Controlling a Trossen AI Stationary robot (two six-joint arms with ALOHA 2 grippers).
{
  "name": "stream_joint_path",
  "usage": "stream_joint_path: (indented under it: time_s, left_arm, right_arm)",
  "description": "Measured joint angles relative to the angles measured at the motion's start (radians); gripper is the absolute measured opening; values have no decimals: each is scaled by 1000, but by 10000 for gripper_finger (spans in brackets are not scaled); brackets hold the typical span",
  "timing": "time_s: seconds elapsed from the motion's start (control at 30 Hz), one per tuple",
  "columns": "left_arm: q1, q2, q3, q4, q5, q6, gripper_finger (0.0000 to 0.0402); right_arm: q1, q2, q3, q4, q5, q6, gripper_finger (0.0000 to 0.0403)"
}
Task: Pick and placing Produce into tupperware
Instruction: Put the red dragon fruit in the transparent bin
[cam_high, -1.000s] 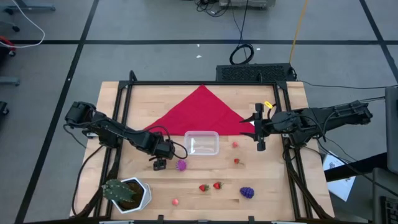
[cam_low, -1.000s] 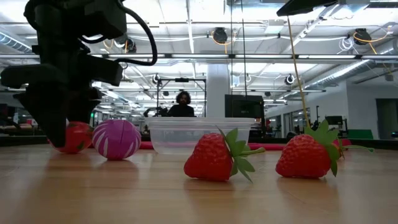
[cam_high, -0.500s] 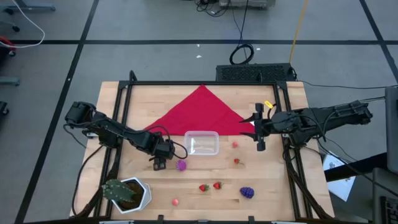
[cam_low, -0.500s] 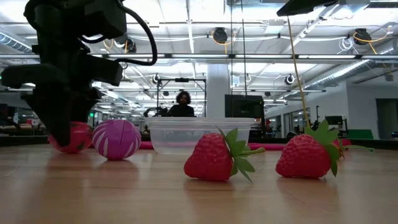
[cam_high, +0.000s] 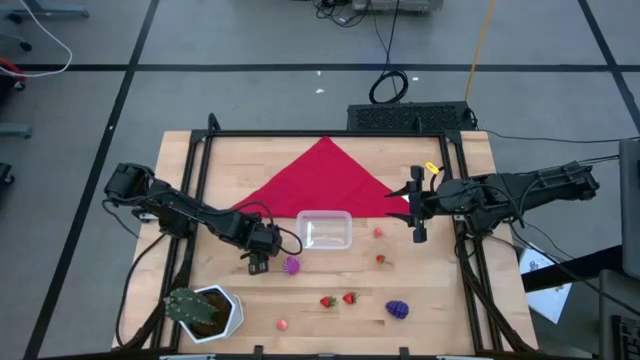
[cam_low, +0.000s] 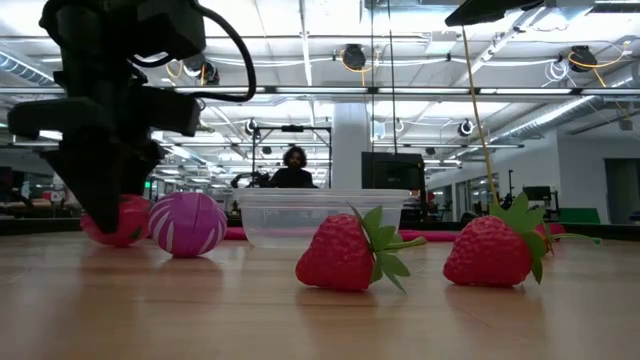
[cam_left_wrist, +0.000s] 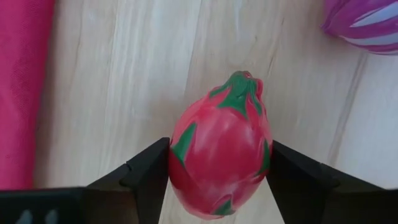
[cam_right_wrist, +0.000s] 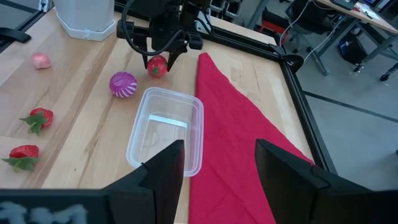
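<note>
My left claw (cam_high: 257, 265) is down on the table (cam_high: 440, 300) just left of the clear tub (cam_high: 324, 230), and its two fingers (cam_left_wrist: 146, 177) press against both flanks of a red fruit with green scales (cam_left_wrist: 221, 146). I judge it clenched on that fruit, which seems to sit on the wood rather than hang clear, though the low view does not settle that. The fruit looks like a light, hollow toy with a smooth, slightly slick skin, so I hold it across its widest belly, where the sides are nearly parallel. It is egg-shaped; its long axis lies flat along the table, green tip pointing away from my wrist. Just beside it to the right rests the purple striped ball (cam_high: 291, 265). Farther right, two strawberries (cam_high: 338, 299) and a grape bunch (cam_high: 397, 309) lie loose. My right claw (cam_high: 419, 205) waits by the table's right side, fingers spread.
</note>
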Motion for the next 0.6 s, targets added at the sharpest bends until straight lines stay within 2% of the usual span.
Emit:
stream_joint_path:
  time_s: [0.13, 0.3, 0.6]
  left_arm:
    - [0, -1, 8, -30, 2, -8, 240]
    - [3, -2, 64, -142, 2, -9, 241]
    - [22, -40, 237, -344, -18, 28, 241]
  right_arm:
    - [0, 0, 0, 0, 0, 0, 187]
    - [0, 0, 0, 0, 0, 0, 187]
    - [0, 0, 0, 4, 0, 0, 187]
